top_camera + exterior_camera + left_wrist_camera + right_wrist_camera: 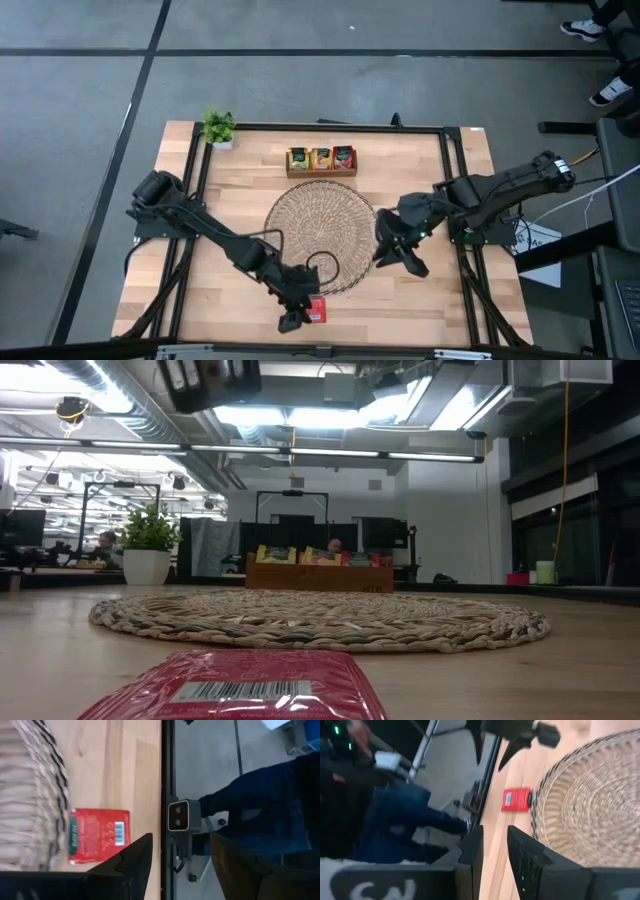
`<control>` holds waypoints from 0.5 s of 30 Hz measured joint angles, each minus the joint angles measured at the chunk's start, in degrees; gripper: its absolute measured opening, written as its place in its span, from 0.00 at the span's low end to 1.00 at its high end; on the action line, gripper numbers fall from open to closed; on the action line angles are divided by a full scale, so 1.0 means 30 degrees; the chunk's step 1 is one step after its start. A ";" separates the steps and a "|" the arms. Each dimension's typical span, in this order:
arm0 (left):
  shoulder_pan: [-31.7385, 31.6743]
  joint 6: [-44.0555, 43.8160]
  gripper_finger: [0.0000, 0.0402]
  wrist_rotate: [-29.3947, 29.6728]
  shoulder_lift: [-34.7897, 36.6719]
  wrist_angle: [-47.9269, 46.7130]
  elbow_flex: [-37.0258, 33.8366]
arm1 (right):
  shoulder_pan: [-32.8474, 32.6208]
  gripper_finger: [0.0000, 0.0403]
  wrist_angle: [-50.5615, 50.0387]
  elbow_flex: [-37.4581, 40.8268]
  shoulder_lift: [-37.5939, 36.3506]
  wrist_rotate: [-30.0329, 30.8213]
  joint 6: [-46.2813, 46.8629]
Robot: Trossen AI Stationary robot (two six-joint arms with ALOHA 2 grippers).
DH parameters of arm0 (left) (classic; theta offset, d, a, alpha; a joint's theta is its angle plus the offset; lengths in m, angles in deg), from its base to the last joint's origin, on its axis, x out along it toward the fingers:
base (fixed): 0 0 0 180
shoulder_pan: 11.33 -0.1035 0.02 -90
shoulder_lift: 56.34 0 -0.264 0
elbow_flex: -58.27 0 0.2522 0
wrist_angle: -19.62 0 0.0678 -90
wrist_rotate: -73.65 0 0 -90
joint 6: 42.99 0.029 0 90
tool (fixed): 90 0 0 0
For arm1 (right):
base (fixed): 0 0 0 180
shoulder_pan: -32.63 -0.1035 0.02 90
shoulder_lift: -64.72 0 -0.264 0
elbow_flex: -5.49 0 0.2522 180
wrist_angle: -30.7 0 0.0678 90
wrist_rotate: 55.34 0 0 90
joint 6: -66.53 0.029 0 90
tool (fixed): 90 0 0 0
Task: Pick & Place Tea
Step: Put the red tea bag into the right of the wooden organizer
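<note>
One flat red foil tea sachet [98, 836], barcode showing, lettering unreadable, lying free just ahead of open left gripper [180, 857]; right gripper [495, 847] nearly closed, empty.

Floor [300, 60]: grey, dark seam lines | Ceiling [330, 400]: exposed ducts, bright strip lights | Far wall [450, 520]: white | Desks with monitors [25, 530] at left | Person in blue trousers [260, 810] beside tabletop [420, 290]
</note>
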 joint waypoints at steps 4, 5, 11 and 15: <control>0.0409 -0.0923 0.46 -0.0239 -0.0964 -0.0019 0.0339 | -0.0516 0.22 -0.0818 0.0000 0.0000 0.0004 -0.0124; 0.0493 -0.1163 0.46 -0.0392 -0.1141 -0.0125 0.0379 | -0.0627 0.22 -0.0932 0.0000 0.0000 0.0006 -0.0076; 0.0641 -0.2035 0.44 0.0080 -0.1335 -0.0651 0.0497 | -0.1357 0.22 -0.1017 0.0000 -0.0001 0.0054 -0.0049; 0.0640 -0.1605 0.41 0.0532 -0.1320 -0.1697 0.0490 | -0.1488 0.22 -0.1005 0.0000 -0.0007 0.0055 0.0035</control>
